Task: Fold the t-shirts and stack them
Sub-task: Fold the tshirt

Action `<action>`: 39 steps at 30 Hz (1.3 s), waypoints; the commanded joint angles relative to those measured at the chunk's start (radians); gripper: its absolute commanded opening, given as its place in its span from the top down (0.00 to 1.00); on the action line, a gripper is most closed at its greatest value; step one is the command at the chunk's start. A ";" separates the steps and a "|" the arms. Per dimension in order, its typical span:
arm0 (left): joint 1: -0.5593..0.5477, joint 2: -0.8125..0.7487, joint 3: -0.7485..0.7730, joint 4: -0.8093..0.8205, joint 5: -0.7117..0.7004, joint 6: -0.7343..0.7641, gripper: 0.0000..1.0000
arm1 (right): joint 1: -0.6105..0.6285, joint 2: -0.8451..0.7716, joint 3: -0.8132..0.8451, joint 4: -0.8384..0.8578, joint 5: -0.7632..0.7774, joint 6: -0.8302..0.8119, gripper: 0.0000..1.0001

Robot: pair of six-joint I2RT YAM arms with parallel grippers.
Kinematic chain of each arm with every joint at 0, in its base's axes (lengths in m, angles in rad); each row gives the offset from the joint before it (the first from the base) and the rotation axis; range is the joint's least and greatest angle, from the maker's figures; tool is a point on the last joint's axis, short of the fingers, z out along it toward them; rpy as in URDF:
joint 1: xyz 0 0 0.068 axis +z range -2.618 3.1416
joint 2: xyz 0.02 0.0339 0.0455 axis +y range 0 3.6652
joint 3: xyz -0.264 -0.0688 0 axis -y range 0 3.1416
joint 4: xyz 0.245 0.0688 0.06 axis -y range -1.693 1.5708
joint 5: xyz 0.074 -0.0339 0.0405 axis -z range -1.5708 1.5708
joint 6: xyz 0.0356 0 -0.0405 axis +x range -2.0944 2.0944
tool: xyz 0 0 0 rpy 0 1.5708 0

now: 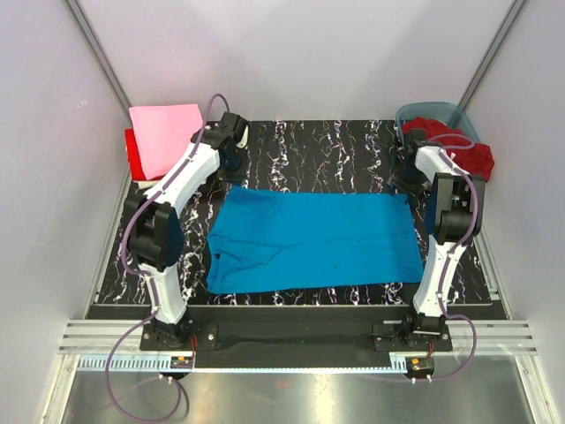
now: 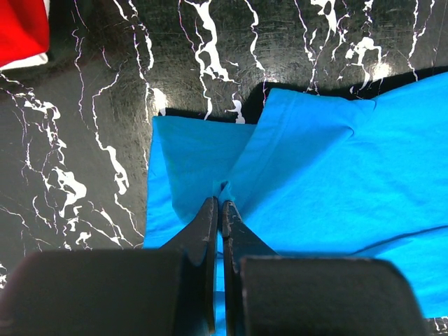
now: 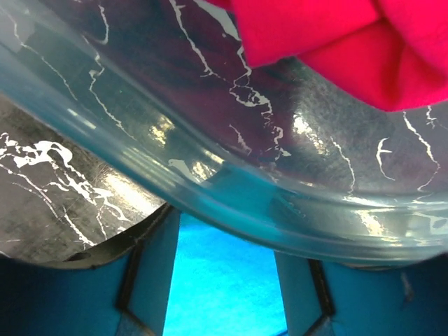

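Turquoise t-shirt [image 1: 313, 238] pinched by left gripper [image 2: 220, 207], right gripper [image 3: 224, 287] spread wide, plastic tub rim [image 3: 210, 183] right before it

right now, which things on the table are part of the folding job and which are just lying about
Part of the job:
- turquoise t-shirt, spread flat
- pink t-shirt, folded on top of the red t-shirt
- dark red t-shirt bundle, in the tub

Just there:
- translucent tub
- marbled table

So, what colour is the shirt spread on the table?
The shirt is turquoise blue; top view shows it best.
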 commanded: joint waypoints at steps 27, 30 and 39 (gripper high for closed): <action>0.017 -0.135 -0.024 0.045 -0.106 0.003 1.00 | 0.023 0.015 0.081 0.009 -0.011 -0.026 1.00; -0.006 -0.168 -0.009 0.037 -0.144 -0.006 1.00 | 0.023 -0.028 0.076 -0.003 -0.008 -0.033 1.00; -0.018 -0.322 -0.153 0.010 -0.135 -0.037 1.00 | 0.023 -0.171 -0.024 0.003 0.003 -0.026 1.00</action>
